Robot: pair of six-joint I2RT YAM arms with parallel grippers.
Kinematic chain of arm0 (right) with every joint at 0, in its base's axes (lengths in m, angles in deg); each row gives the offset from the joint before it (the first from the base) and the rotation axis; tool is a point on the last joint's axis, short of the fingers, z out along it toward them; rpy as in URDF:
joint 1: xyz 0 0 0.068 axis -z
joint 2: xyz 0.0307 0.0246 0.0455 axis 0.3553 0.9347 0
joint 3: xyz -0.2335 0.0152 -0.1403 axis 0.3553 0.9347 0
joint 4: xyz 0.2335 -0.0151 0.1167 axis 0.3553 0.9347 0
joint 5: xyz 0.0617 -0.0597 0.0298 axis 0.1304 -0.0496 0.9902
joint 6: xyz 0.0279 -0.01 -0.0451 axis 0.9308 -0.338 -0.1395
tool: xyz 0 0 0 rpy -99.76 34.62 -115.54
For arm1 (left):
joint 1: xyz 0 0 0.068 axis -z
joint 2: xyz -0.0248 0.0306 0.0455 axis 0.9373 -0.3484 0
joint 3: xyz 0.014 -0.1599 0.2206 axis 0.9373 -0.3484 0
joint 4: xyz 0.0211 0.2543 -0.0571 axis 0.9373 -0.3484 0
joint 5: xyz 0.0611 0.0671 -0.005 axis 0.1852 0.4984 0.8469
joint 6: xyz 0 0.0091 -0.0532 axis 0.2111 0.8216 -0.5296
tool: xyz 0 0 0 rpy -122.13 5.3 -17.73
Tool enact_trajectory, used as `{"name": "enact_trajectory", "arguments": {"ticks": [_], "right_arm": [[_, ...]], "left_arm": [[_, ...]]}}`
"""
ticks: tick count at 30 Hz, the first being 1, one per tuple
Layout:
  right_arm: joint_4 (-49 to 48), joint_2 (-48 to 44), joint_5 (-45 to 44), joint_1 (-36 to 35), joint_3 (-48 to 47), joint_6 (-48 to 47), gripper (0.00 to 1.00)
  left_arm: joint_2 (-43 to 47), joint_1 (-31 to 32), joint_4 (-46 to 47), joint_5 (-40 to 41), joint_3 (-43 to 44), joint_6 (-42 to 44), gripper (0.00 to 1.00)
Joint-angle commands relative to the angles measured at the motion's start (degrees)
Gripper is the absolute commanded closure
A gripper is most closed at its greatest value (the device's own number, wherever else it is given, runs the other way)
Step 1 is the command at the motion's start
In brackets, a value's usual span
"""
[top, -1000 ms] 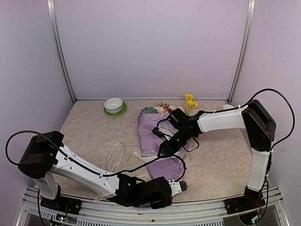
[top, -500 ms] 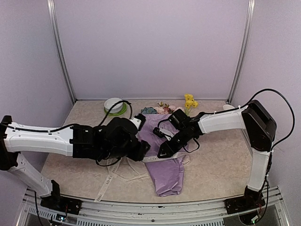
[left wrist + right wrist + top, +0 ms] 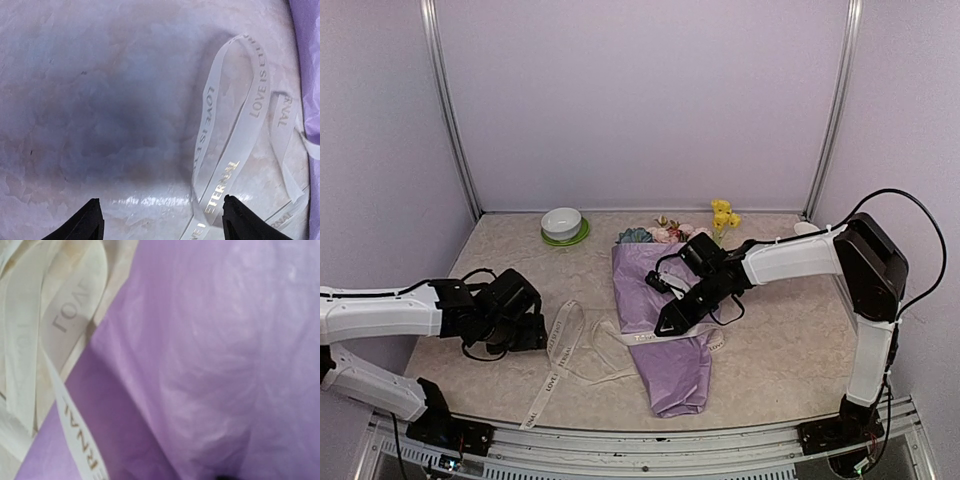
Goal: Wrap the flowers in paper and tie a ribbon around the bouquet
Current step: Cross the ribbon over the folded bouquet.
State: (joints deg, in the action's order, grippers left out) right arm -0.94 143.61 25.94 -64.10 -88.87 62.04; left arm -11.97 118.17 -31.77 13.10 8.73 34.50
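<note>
The left arm has swung back from the bouquet (image 3: 665, 290) on the bench (image 3: 780, 350), and the left pincer (image 3: 162, 212), spread beside the ribbon (image 3: 252, 100) loop, should pinch squarely across the band while the right pincer (image 3: 668, 320), state untellable, steadies the paper (image 3: 200, 340).

1. The left tool (image 3: 525, 322) has moved away from the bouquet (image 3: 672, 372), back to the left side.
2. Its jaws are wider now.
3. The ribbon (image 3: 548, 380) now trails toward the front edge.
</note>
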Motion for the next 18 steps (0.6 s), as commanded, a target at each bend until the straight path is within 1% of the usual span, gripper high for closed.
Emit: {"name": "enact_trajectory", "arguments": {"ticks": [1,2,4,7,9,10,11,13,14,16,18], "right_arm": [[3.12,0.59,-1.06,0.48,1.96,0.42,0.54],[3.02,0.54,-1.04,0.48,1.98,0.44,0.54],[3.08,0.64,-1.25,0.49,1.82,0.44,0.54],[3.02,0.97,-1.46,0.49,1.90,0.47,0.54],[3.02,1.41,-1.47,0.48,1.94,0.55,0.54],[3.10,1.65,-1.44,0.48,1.96,0.53,0.54],[3.11,1.72,-1.51,0.48,1.97,0.58,0.54],[3.06,1.72,-1.54,0.49,2.08,0.53,0.54],[3.11,1.70,-1.48,0.49,2.03,0.52,0.54],[3.19,1.71,-1.36,0.50,2.08,0.37,0.54],[3.25,1.72,-1.38,0.49,1.97,0.32,0.54]], "left_arm": [[-5.50,-4.26,10.90,-4.46,2.66,7.97,0.22],[-7.41,-4.63,10.83,-4.11,3.51,8.61,0.25],[-10.33,-3.23,10.50,-2.36,5.92,9.67,0.35],[-14.34,1.83,10.64,0.83,11.63,13.87,0.47],[-18.31,4.16,9.90,2.52,15.03,16.02,0.52],[-20.14,4.78,9.58,2.96,16.32,16.70,0.53],[-21.99,4.95,9.53,3.10,16.95,17.30,0.51],[-25.40,4.33,9.76,2.72,17.06,17.65,0.44],[-26.74,3.64,9.63,2.69,16.97,17.38,0.41],[-28.69,1.90,9.44,2.70,16.63,16.72,0.42],[-29.96,1.38,9.95,2.83,16.71,16.95,0.47]]}}
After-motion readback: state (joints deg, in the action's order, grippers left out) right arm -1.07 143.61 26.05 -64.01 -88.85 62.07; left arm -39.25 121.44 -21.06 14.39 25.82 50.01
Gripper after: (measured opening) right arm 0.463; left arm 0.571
